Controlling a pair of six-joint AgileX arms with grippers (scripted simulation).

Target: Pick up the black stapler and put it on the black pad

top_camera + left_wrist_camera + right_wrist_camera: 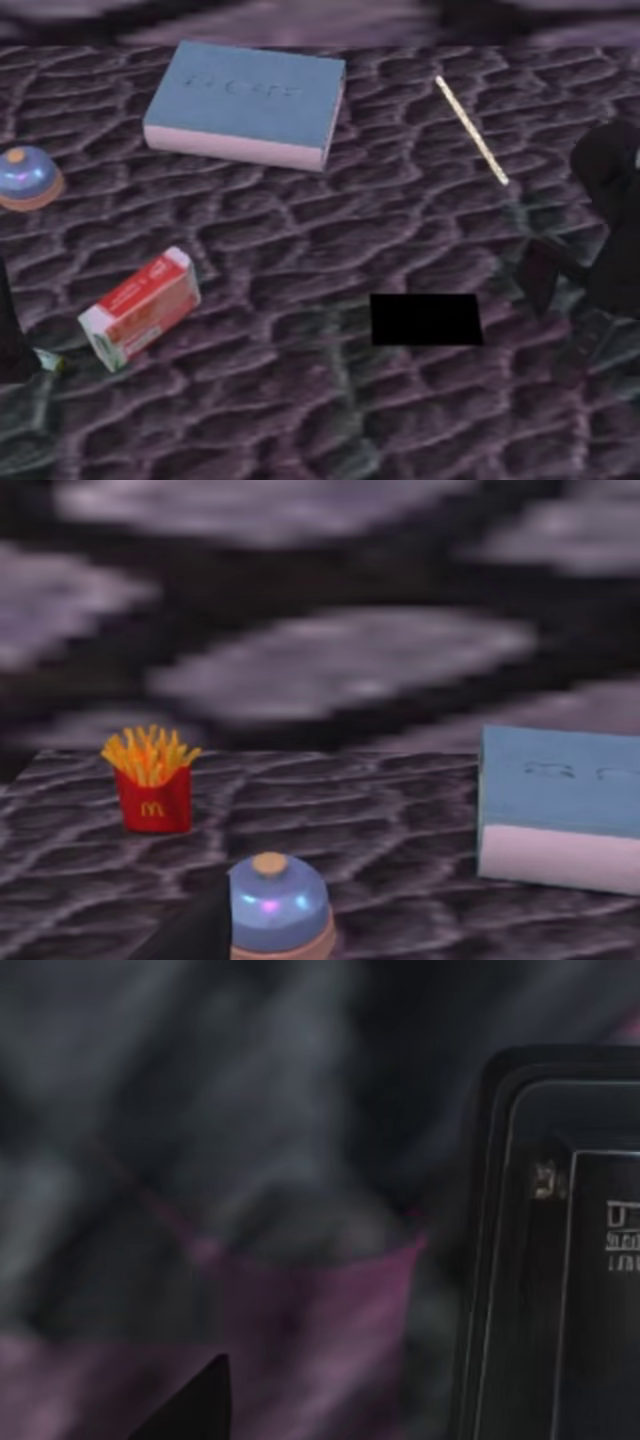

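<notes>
The black stapler (545,275) sits near the table's right side, to the right of the black pad (425,320), which lies flat with nothing on it. My right gripper (585,290) hovers over the stapler, open and holding nothing. In the right wrist view the stapler (550,1260) fills one side, very close, and one dark fingertip (200,1405) stands well apart from it over the cloth. My left gripper (15,345) is parked at the table's left edge, open and holding nothing.
A blue box (245,105) lies at the back. A blue bell (28,178) is at the far left, a red-and-white carton (140,305) front left, and a thin pale stick (470,130) back right. The left wrist view shows a fries carton (150,790).
</notes>
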